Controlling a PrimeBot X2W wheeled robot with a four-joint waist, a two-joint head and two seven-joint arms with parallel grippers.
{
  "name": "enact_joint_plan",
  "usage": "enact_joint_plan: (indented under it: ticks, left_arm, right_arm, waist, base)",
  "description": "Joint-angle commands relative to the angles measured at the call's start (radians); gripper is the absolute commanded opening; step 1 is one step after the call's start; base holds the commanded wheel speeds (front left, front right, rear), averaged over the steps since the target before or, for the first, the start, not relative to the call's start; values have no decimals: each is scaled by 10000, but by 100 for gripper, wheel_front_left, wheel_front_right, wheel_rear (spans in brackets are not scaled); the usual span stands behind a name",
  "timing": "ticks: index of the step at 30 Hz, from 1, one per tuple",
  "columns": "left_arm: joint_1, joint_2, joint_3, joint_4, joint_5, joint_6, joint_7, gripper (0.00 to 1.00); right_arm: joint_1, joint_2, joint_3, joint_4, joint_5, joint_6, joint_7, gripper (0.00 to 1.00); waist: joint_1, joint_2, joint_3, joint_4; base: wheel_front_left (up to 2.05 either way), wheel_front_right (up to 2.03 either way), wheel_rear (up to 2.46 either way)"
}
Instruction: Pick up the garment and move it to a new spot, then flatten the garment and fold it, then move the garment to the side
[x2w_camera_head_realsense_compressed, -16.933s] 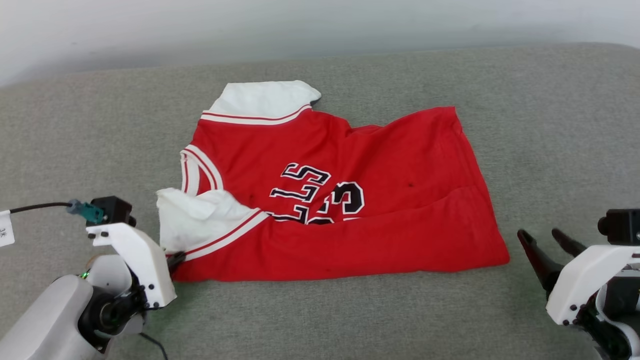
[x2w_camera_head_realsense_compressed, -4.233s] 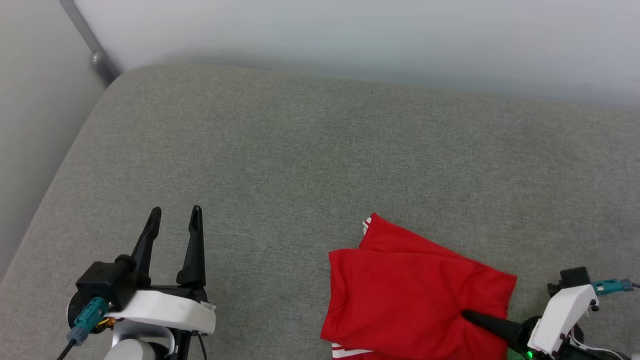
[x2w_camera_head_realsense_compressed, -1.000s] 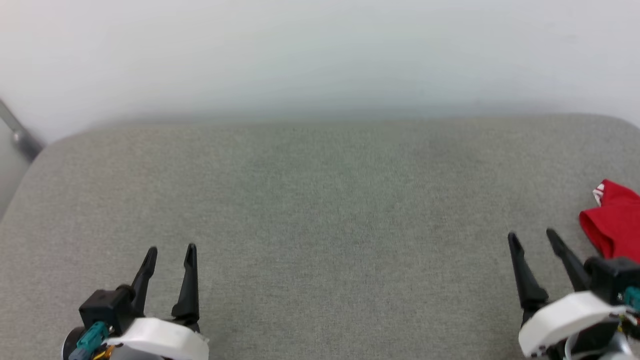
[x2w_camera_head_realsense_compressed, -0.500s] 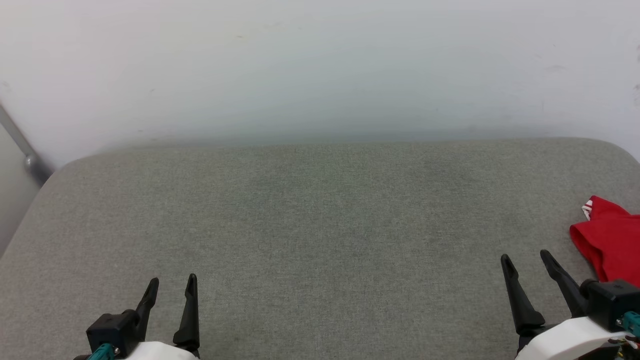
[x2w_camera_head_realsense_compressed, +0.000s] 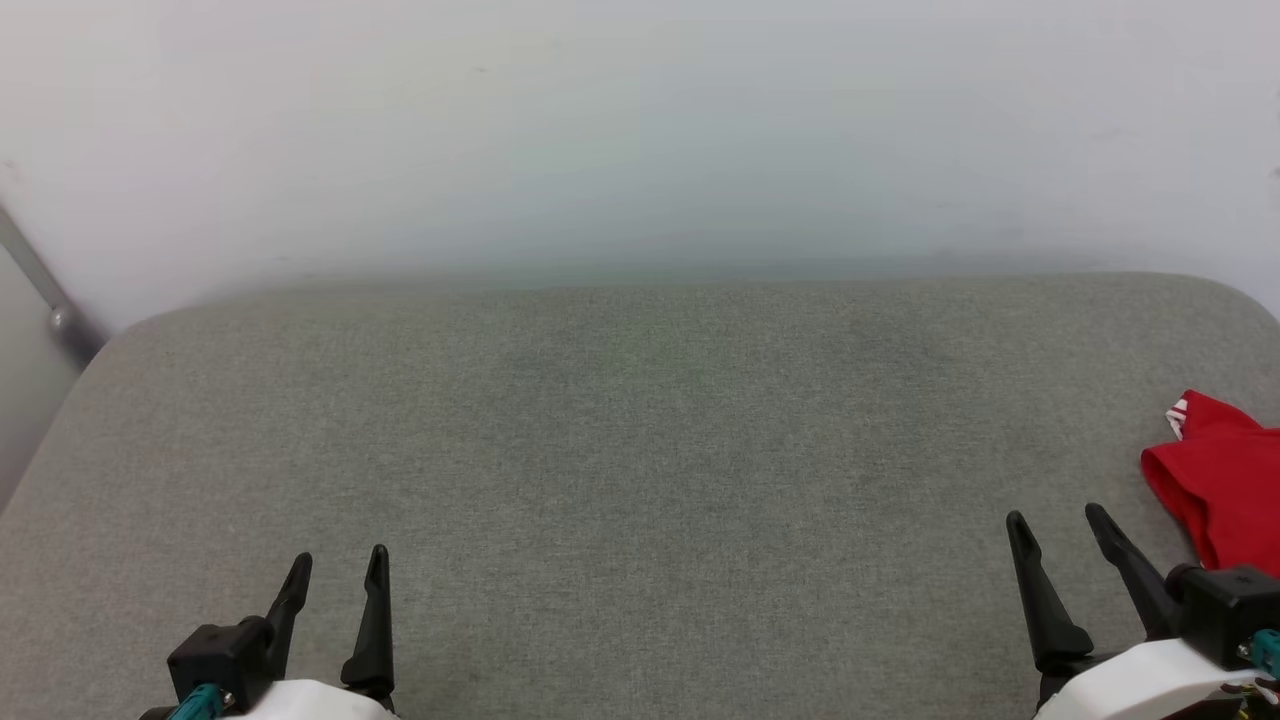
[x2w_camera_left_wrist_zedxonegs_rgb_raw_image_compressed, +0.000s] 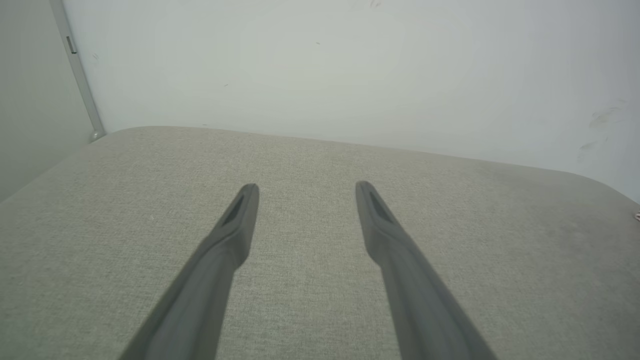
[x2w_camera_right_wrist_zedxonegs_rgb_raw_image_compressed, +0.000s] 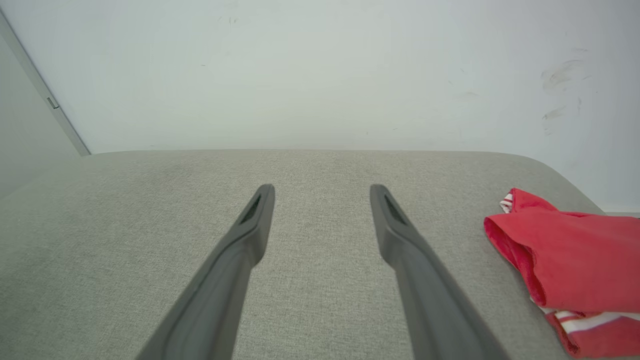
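open wide at the left claw (x2w_camera_head_realsense_compressed: 340, 556), two dark fingers (x2w_camera_left_wrist_zedxonegs_rgb_raw_image_compressed: 220, 260) parted with grey cushion (x2w_camera_head_realsense_compressed: 640, 450) weave between the tips; gripping nothing. same at the right claw (x2w_camera_head_realsense_compressed: 1055, 516): parted, empty, pointing away toward the pale wall (x2w_camera_head_realsense_compressed: 640, 130). both held low over the near part of the cushion, well apart from each other, one toward each side.

just to the right of the right claw, and a little beyond its fingertips: the garment (x2w_camera_head_realsense_compressed: 1225, 490), lying on the cushion in a folded red bundle. not touching either finger, with a strip of cushion between the right-hand finger and the red cloth. seen along the right claw: rounded fold edge facing the fingers, a small corner of red-and-white striped trim poking up at the far end, more white stripes peeking from under the near end. cut off by the picture edge on the right, so full outline impossible to tell.

well away from the left claw, over on the opposite side of the cushion. ahead of both claws, grey weave up to the rounded far edge, then wall. off to the left of the left claw, past the cushion corner, a slim grey metal strip (x2w_camera_left_wrist_zedxonegs_rgb_raw_image_compressed: 75, 65) running up the wall.
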Motion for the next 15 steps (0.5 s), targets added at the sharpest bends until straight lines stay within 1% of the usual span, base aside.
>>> enact_joint_plan:
  ticks: [1, 2, 6, 15]
  left_arm:
    - [-122, 38, 34, -2, -52, -7, -63, 100]
    - [-29, 12, 7, -4, -3, -3, -1, 0]
    - [140, -149, -89, 234, 0, -1, 24, 0]
    - [-92, -484, 375, 370, -1323, -347, 424, 0]
  right_arm:
    - [89, 52, -20, -12, 7, -8, -66, 100]
    - [0, 10, -11, 6, -12, 0, -23, 0]
    - [46, 19, 15, 289, -16, 0, 9, 0]
    - [-276, 33, -58, 748, 1802, 0, -15, 0]
  waist:
    - [1, 0, 13, 5]
    - [1, 0, 13, 4]
    - [1, 0, 18, 4]
    - [1, 0, 62, 14]
  base:
    - [0, 0, 0]
    - [0, 0, 0]
    - [0, 0, 0]
    - [0, 0, 0]
